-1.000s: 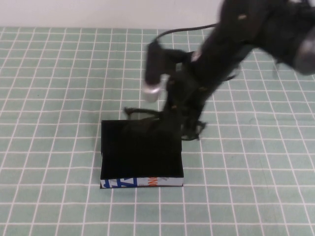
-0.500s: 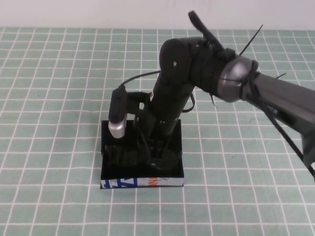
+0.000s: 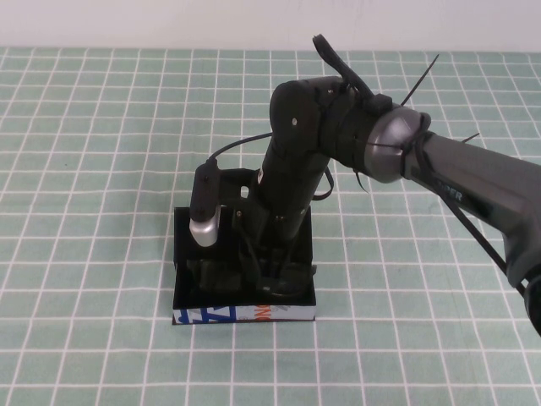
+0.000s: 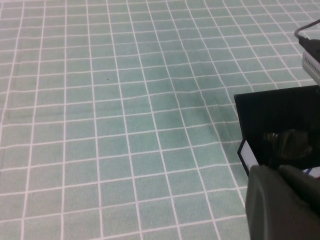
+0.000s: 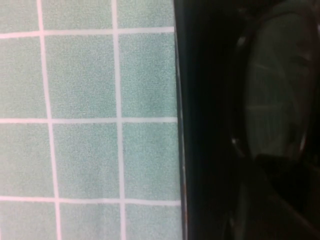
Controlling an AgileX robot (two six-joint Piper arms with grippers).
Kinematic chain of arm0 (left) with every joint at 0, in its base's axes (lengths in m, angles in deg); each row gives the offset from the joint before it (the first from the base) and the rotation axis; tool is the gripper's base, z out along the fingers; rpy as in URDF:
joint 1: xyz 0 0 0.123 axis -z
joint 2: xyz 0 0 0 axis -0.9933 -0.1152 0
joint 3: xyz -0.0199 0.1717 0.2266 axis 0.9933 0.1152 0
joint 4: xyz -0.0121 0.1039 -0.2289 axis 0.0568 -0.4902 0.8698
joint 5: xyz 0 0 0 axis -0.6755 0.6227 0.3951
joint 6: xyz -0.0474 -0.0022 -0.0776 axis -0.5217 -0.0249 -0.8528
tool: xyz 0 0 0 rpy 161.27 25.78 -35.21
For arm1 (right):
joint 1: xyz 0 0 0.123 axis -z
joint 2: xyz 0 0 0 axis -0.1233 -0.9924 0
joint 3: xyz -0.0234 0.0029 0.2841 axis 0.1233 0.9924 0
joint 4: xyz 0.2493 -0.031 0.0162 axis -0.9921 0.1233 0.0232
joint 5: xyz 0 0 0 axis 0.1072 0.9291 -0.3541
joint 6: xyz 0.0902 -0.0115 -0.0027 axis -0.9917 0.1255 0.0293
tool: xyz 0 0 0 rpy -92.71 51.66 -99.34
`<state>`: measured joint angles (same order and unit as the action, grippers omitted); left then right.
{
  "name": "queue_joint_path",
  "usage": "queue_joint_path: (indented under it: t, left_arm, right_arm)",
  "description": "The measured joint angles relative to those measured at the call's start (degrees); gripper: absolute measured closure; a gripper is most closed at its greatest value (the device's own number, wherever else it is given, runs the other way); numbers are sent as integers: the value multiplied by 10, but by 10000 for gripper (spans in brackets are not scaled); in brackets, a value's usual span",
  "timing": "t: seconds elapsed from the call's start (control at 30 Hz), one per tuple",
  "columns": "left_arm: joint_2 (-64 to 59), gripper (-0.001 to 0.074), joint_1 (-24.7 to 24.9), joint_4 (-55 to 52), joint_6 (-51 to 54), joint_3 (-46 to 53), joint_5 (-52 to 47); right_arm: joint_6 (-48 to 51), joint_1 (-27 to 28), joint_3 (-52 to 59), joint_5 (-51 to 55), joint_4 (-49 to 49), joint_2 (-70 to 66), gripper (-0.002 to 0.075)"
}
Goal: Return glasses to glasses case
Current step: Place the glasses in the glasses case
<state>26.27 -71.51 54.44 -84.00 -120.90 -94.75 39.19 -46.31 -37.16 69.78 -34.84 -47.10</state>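
The right gripper (image 3: 270,275) is low inside the open glasses case (image 3: 182,292), which sits on the green checked table cover (image 3: 84,169) with its white printed side facing the robot. The arm comes from the right and bends steeply down, probably so that the glasses (image 5: 275,100) go flat onto the black lining and not over the rim. In the right wrist view one greenish lens with its dark frame lies just beside the case wall, so the glasses seem to be inside the case or nearly so (black on black makes it hard to be sure). Whether this gripper holds the frame or has let it go, I cannot tell. The left gripper (image 4: 280,200) waits high above the table, well away from the case, and its fingers are shut on nothing; it looks parked while the other arm works
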Motion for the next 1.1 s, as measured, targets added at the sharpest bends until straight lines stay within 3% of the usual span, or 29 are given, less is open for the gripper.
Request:
queue_joint_path:
  t: [0.2, 0.63, 0.73, 0.9, 1.1]
  left_arm:
    - [0, 737, 0, 0, 0, 0, 10]
    - [0, 737, 0, 8, 23, 6, 16]
    - [0, 737, 0, 42, 59, 32, 17]
    - [-7, 737, 1, 131, 152, 83, 17]
    - [-78, 737, 1, 259, 315, 109, 20]
  right_arm:
    - [0, 0, 0, 0, -10, 0, 539]
    - [0, 0, 0, 0, -16, 15, 534]
    - [0, 0, -16, 1, -26, 33, 568]
    - [-27, 0, -69, 1, -43, 57, 706]
    - [-123, 5, -130, 6, -62, 69, 734]
